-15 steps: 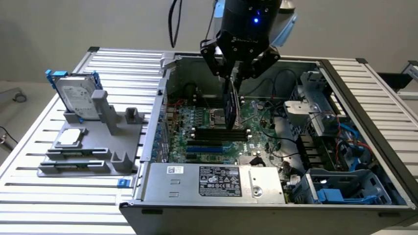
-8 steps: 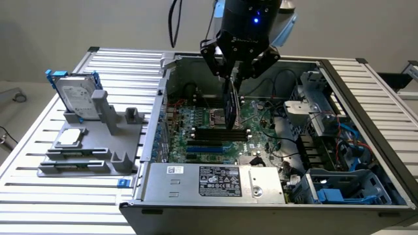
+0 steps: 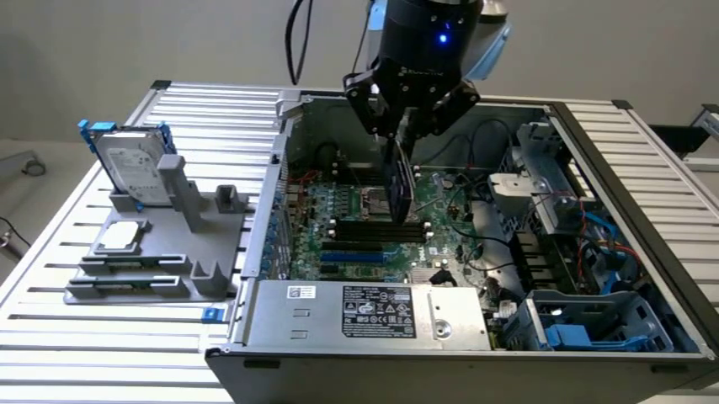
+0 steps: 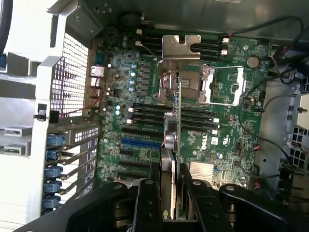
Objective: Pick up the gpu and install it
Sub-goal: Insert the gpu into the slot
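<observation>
My gripper [image 3: 405, 139] hangs inside the open computer case, shut on the gpu [image 3: 399, 189]. The card hangs on edge below the fingers, dark and thin, above the green motherboard [image 3: 337, 210] near the processor socket and the black memory slots. In the wrist view the gpu [image 4: 172, 135] shows edge-on between my two black fingers [image 4: 147, 203], with its silver end bracket [image 4: 181, 47] at the far end. It hovers over the socket and the slots, and a blue slot [image 4: 140, 143] lies beside it. The card does not touch the board.
A grey fixture [image 3: 146, 269] on the exterior view's left holds a silver hard drive with blue rails [image 3: 133, 164] and a small square silver chip [image 3: 121, 236]. The power supply [image 3: 371, 311] fills the case front. A blue drive cage [image 3: 584, 324] and loose cables [image 3: 494, 244] crowd the right.
</observation>
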Motion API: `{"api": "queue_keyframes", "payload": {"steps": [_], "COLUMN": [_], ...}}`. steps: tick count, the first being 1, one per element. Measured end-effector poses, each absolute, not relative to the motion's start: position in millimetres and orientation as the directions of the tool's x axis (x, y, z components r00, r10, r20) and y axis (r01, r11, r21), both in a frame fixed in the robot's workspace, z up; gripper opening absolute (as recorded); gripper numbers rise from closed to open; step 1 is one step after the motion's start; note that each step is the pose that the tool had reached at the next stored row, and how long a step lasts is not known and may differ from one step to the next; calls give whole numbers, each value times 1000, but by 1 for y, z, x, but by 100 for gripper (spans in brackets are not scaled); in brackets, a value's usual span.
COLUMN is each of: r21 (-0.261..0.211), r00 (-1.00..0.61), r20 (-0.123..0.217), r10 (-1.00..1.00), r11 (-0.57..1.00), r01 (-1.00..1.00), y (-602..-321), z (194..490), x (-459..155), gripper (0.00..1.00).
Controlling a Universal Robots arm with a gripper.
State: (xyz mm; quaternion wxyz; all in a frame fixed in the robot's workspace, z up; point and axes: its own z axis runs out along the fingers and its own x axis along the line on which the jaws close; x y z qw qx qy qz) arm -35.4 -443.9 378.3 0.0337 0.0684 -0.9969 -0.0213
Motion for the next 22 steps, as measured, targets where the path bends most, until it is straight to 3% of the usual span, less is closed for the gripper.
{"api": "queue_keyframes", "payload": {"steps": [22], "r21": [53], "r00": [-857], "r20": [61], "r10": [-512], "r11": [859], "r01": [-509], "y": [-444], "z": [366], "x": [-35], "gripper": [27]}}
